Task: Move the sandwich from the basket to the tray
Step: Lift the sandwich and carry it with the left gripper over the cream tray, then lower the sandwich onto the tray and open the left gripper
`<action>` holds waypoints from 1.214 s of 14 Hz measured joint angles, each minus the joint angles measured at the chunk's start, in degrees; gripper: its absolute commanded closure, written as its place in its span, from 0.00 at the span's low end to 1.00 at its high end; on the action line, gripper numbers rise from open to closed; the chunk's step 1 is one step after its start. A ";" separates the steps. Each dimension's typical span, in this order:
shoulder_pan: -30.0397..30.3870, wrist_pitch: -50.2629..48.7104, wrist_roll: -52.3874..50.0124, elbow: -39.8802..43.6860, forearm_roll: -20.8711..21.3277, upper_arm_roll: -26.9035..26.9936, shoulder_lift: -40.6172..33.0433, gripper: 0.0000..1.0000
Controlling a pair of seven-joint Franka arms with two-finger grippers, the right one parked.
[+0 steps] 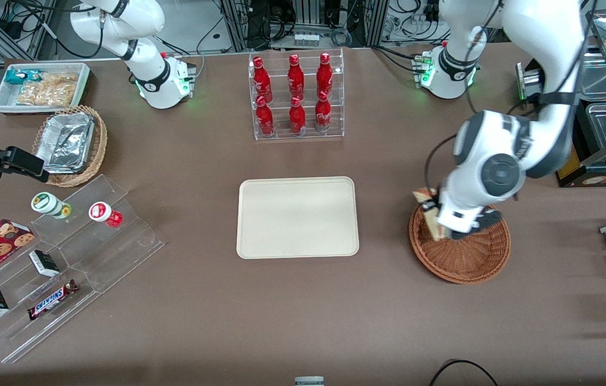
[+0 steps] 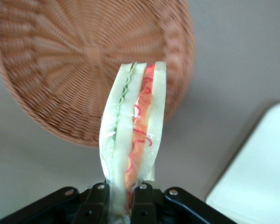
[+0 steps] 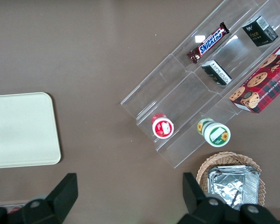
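The tray (image 1: pixel 297 217) lies bare, well apart from the basket (image 1: pixel 463 257), which now looks empty. Above the basket's rim, the gripper (image 1: pixel 435 219) is clamped on the sandwich (image 2: pixel 133 135), lifted clear; carrying and setting down remain.

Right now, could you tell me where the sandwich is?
The sandwich is clamped in the gripper, lifted above the basket at the working arm's end of the table; the tray lies beside the basket, toward the parked arm.
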 measured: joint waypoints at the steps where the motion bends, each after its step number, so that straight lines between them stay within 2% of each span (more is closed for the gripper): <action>1: -2.42 0.18 -0.54 0.57 -0.01 -0.07 0.88 0.92; 3: -8.24 0.89 -1.22 4.01 -0.02 -0.13 4.63 0.91; 6: -15.96 1.84 -4.92 14.81 -0.01 -0.11 15.23 0.90; 10: -18.68 5.17 -5.65 27.36 -0.04 -0.48 26.04 0.91; 12: -21.19 8.47 -7.23 28.92 -0.04 -0.87 27.74 0.91; 17: -25.73 8.92 -10.03 29.36 -0.03 -1.00 28.55 0.90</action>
